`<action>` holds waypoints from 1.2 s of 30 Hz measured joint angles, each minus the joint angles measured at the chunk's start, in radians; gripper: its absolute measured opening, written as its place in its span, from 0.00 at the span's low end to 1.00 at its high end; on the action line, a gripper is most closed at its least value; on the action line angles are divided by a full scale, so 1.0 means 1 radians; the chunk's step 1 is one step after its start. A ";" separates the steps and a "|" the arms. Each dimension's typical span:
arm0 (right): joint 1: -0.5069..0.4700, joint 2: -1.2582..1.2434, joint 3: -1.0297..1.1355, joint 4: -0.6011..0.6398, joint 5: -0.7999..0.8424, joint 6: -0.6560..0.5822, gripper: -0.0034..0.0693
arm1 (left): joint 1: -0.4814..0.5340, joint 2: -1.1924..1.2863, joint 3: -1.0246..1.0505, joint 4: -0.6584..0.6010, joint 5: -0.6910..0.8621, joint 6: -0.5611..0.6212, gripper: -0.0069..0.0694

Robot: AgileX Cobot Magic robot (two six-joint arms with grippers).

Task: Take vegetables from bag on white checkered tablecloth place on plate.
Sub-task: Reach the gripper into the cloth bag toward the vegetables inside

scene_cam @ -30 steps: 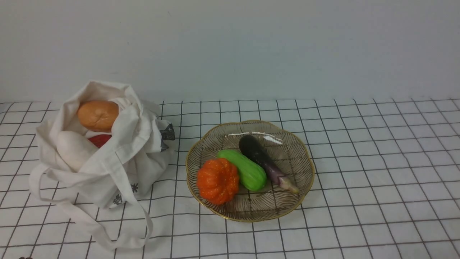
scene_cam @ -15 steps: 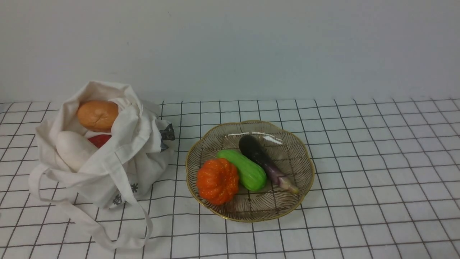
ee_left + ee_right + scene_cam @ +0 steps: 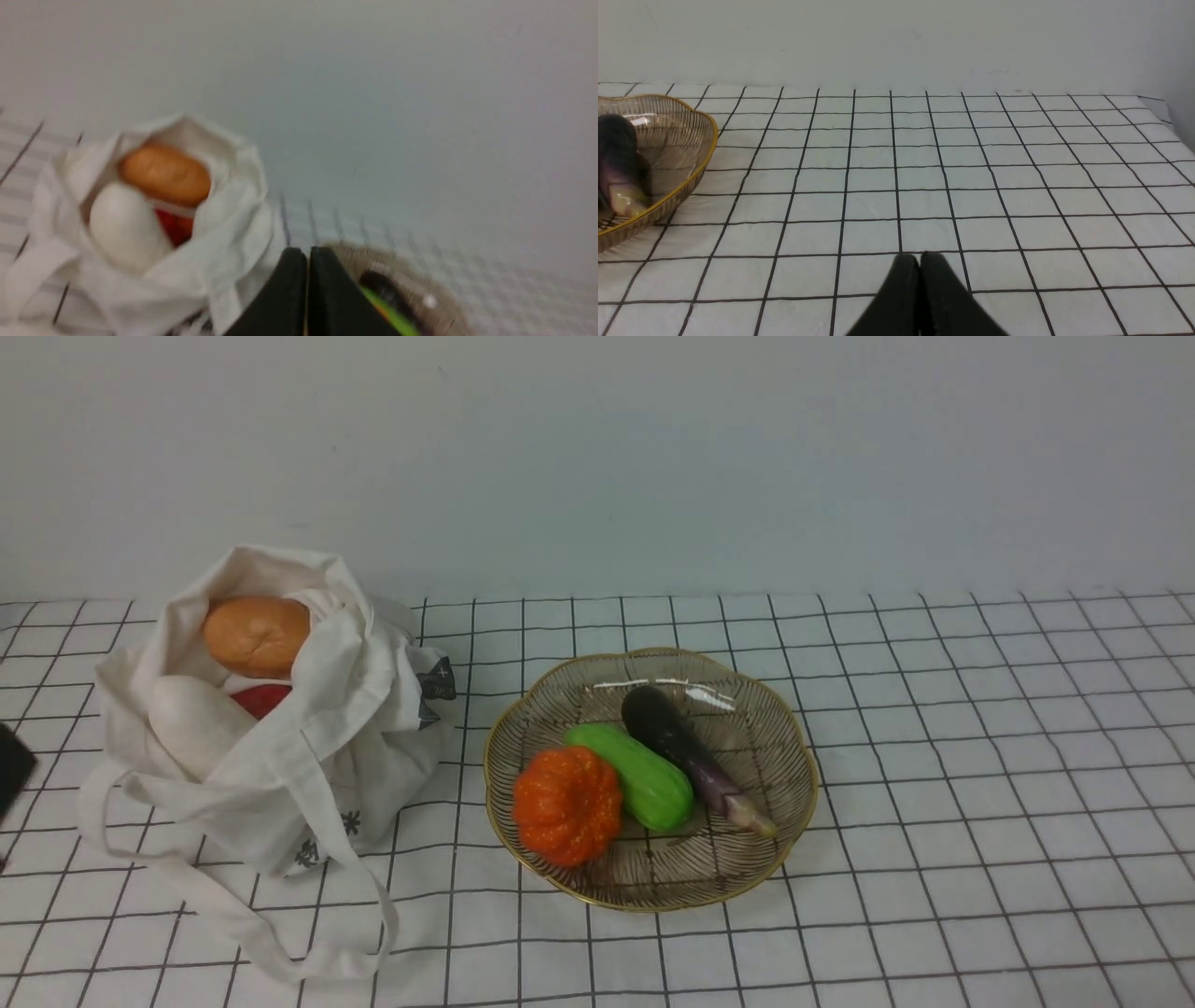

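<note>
Right gripper: black fingers pressed together, nothing between them. It hangs low over bare tablecloth, well apart from the plate.

Left gripper: fingers likewise pressed together, nothing held. Its wrist view is blurred; the bag mouth and the plate edge lie beyond the fingertips. In the front view a dark shape cuts in at the left edge, just beside the bag; cannot tell which part of the arm it is.

Nearest on the cloth: a long strap handle looped flat toward the camera.

Mid-table: plate, scalloped and gold-rimmed, right of the bag and apart from it. Three items lie on it, side by side and touching. Orange pumpkin is nearest, at the left. Green cucumber comes next. A dark aubergine lies farthest right, its pale stem end toward the camera.

Bag: slumped, mouth open, dark side tag facing the plate. The white radish sits inside at the near left of the opening, only its rounded white end showing. A red item is wedged behind it, and a brown roll sits farthest back.

Beyond: plain pale wall.
</note>
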 joint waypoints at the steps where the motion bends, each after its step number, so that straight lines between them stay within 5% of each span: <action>1: 0.000 0.000 0.000 0.000 0.000 0.000 0.03 | 0.000 0.058 -0.030 0.019 0.043 0.011 0.08; 3: 0.000 0.000 0.000 0.000 0.000 0.000 0.03 | 0.000 0.216 -0.107 0.076 0.173 0.038 0.08; 11: 0.000 0.000 0.000 0.000 0.000 0.000 0.03 | 0.081 0.599 -0.339 0.120 0.243 0.035 0.09; 16: 0.000 0.000 0.000 0.000 0.000 0.000 0.03 | 0.183 0.757 -0.447 0.064 0.254 0.039 0.09; 26: 0.000 0.000 0.000 0.000 0.000 0.000 0.03 | 0.206 0.953 -0.508 0.015 0.145 0.129 0.16; 36: 0.000 0.000 0.000 0.000 0.000 0.000 0.03 | 0.207 1.084 -0.509 0.009 0.028 0.195 0.72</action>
